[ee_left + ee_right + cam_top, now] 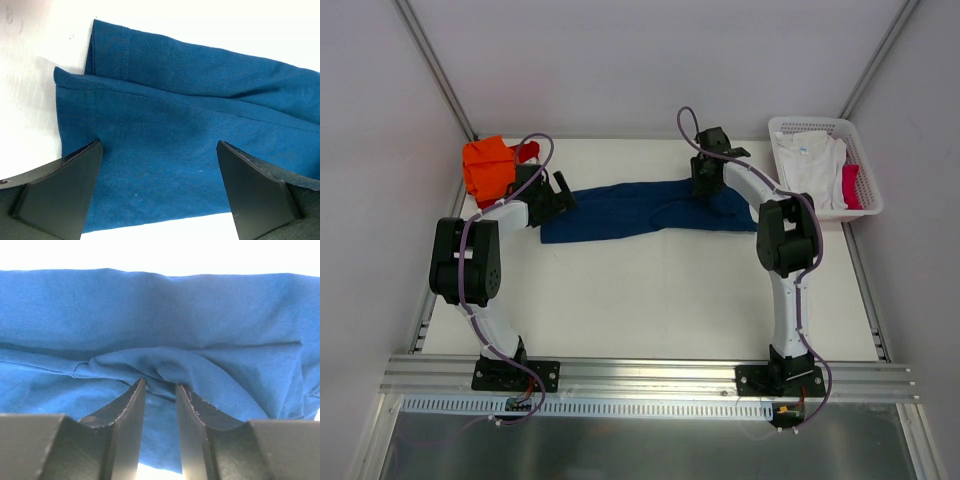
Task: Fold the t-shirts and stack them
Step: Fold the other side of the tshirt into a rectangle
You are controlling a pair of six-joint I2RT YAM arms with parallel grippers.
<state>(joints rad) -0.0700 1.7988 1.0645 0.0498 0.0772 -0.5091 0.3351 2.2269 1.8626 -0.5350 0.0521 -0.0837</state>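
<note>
A navy t-shirt (630,210) lies stretched out as a long folded band across the far part of the white table (650,300). My left gripper (558,195) hovers over its left, hemmed end (190,90), open wide (159,143), with nothing between the fingers. At the right end my right gripper (705,190) has its jaws a little apart (160,382). Their tips nose against a raised fold of the navy cloth (150,305) without pinching it. An orange t-shirt (485,165) sits bunched at the far left, with a red one (528,152) behind it.
A white lattice basket (820,123) stands at the far right corner, holding a white t-shirt (810,165) and a pink-red cloth (851,185). Grey walls close in the table on three sides. An aluminium rail runs along the near edge.
</note>
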